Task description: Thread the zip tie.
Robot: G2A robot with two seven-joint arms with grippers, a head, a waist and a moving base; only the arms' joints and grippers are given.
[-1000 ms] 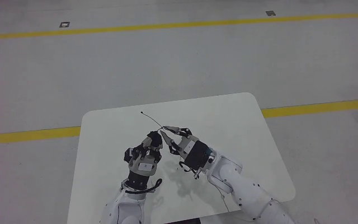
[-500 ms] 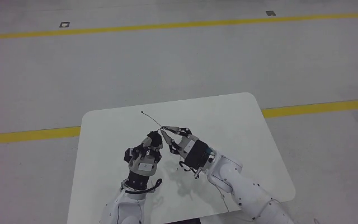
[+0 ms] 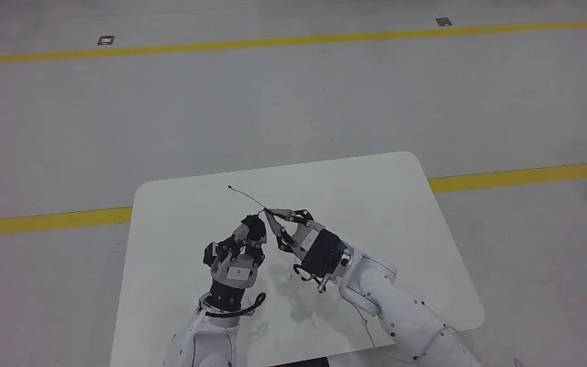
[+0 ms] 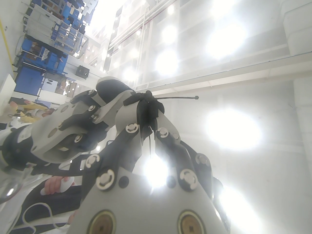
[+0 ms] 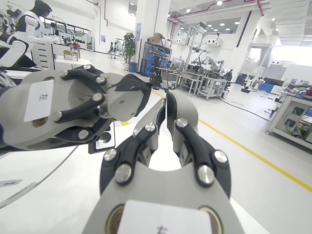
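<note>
Black and wire-thin, the zip tie point(image 4: 175, 97) is pinched in the air above the white table point(image 3: 385, 193), at the spot where the two grippers meet. The left gripper point(image 4: 146, 107) is closed, its dark-wrapped fingertips point(image 4: 143, 115) clamped on the strand. The right gripper point(image 5: 166, 103) is closed too, pads point(image 5: 173, 109) pressed flat together, with a hairline of the tie apparently caught at their very tip (a slight hold, it is judged). The two are set just beside each other, almost touching.

Several failures can be foreseen. With so little held at the right pads, the strand could be pulled free by any sideways tug — and once dropped flat on the table it would be hard to pick up. The slot to be threaded cannot be made out, so a small misalignment could send the tip past it. If the grippers are drawn closer, they could be knocked together and the strand bent.

The tie is seen as a thin, gently curved length that juts out over the tabletop, touching nothing, and is ended by a small knob point(image 4: 196, 97).
</note>
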